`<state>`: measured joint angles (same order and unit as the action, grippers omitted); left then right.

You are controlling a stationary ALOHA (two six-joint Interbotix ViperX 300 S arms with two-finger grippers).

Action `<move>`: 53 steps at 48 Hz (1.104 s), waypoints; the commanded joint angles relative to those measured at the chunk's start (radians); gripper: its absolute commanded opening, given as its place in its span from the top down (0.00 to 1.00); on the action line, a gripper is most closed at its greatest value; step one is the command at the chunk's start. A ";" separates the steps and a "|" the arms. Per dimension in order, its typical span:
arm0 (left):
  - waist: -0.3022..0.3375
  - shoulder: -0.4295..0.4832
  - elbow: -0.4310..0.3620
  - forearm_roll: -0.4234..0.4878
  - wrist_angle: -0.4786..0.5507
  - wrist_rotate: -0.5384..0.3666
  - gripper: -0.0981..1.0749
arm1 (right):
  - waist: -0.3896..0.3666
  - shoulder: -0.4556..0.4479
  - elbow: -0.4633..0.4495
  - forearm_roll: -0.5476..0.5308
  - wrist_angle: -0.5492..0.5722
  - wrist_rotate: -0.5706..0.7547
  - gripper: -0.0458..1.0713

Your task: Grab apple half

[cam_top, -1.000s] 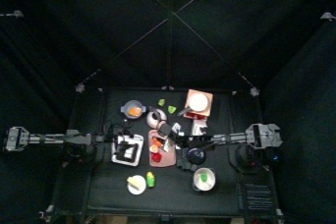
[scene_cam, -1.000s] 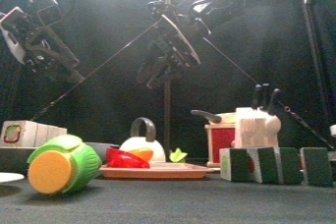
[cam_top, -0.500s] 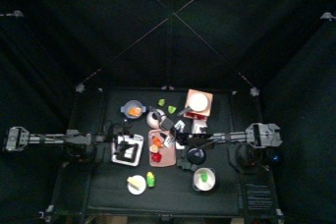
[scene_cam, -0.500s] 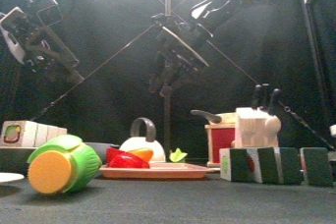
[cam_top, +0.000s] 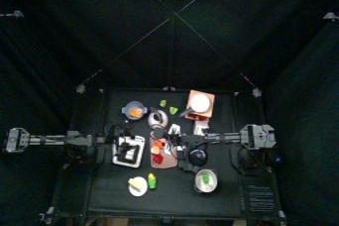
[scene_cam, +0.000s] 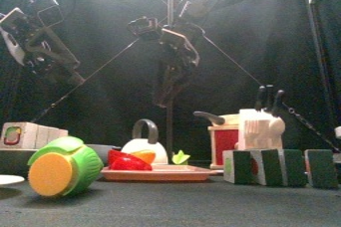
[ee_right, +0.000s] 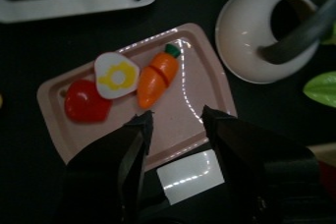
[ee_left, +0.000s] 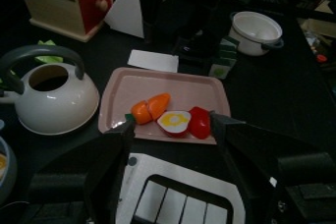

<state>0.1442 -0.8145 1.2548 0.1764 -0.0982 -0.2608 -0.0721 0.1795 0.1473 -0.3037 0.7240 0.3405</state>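
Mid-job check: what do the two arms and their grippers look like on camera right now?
Both arms are black and silver-grey, jointed segments. The left gripper has two black, flat, tapering jaws on a boxy black body. The right gripper has matching black jaws with slightly glossy faces. No markings or coloured parts show on either.

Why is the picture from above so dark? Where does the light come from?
Top view: black curtains look dark; only the things on the table catch light. Front view: a pale glow comes from above, behind the arms; the white kettle looks bright.
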 commanded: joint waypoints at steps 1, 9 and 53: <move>0.002 0.002 -0.011 -0.002 -0.003 0.000 0.10 | -0.005 -0.012 -0.020 0.074 -0.018 -0.138 0.23; 0.003 0.002 -0.011 -0.002 -0.003 0.000 0.10 | -0.003 -0.015 -0.009 0.225 -0.064 -0.318 0.22; 0.018 0.002 0.003 0.000 -0.003 0.000 0.10 | 0.086 0.193 -0.106 0.471 -0.095 -0.733 0.13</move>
<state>0.1565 -0.8130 1.2701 0.1749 -0.0966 -0.2608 0.0123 0.3835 0.0859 0.1917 0.6105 -0.3896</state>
